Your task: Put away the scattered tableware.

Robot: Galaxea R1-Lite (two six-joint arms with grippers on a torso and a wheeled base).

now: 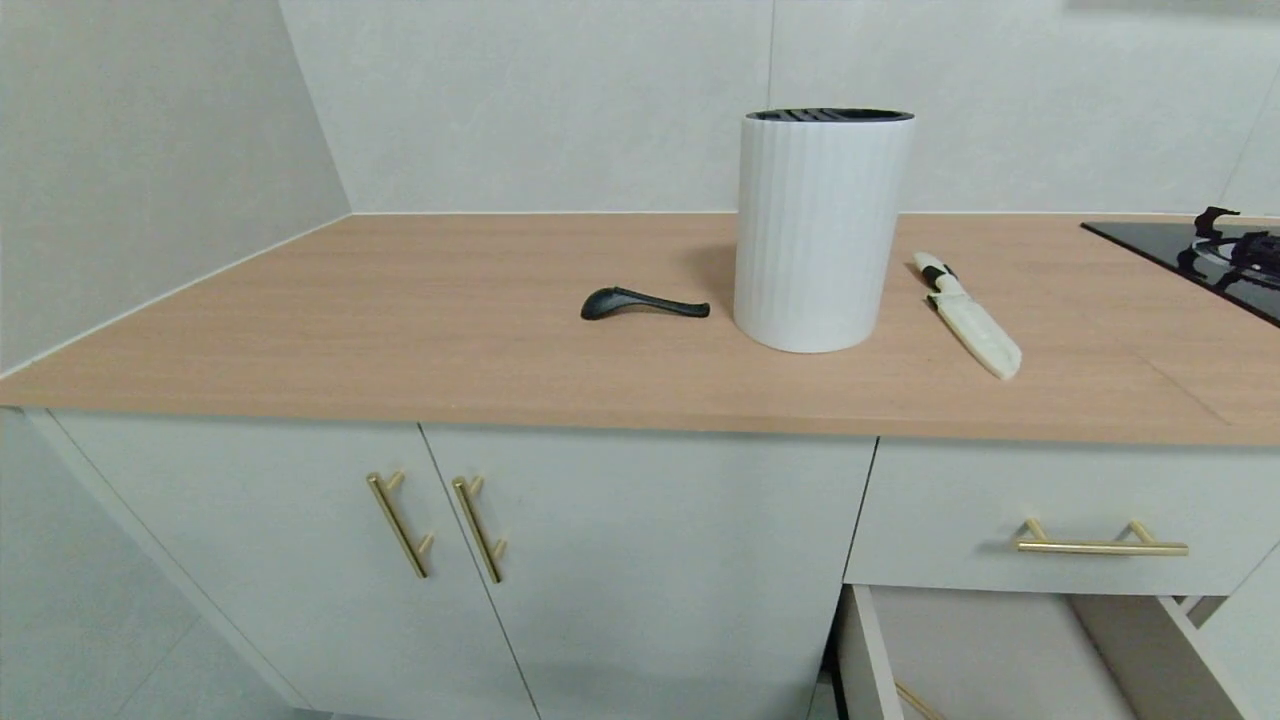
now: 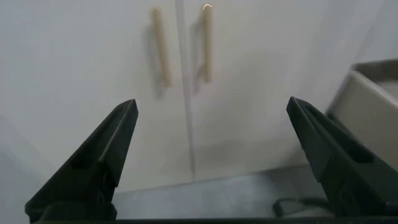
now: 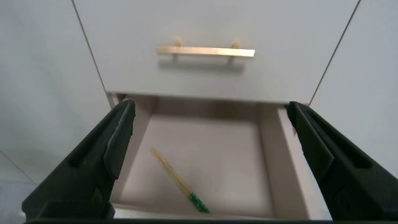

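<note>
A black spoon (image 1: pixel 641 303) lies on the wooden countertop (image 1: pixel 420 320), just left of a tall white ribbed holder (image 1: pixel 820 230) with a black slotted top. To the holder's right lies a knife (image 1: pixel 968 315) in a cream sheath with a black band on its handle. My left gripper (image 2: pixel 211 118) hangs open below counter height, facing two cabinet doors with gold handles (image 2: pixel 163 46). Over an open lower drawer (image 3: pixel 205 162) my right gripper (image 3: pixel 208 118) stands open. Inside that drawer lies a single chopstick with a green tip (image 3: pixel 179 182).
A black hob (image 1: pixel 1205 262) with a burner sits at the counter's far right. Tiled walls close the back and left. Below are two cabinet doors (image 1: pixel 440 560), a shut drawer with a gold handle (image 1: pixel 1100 545), and the open drawer (image 1: pixel 990 655) beneath it.
</note>
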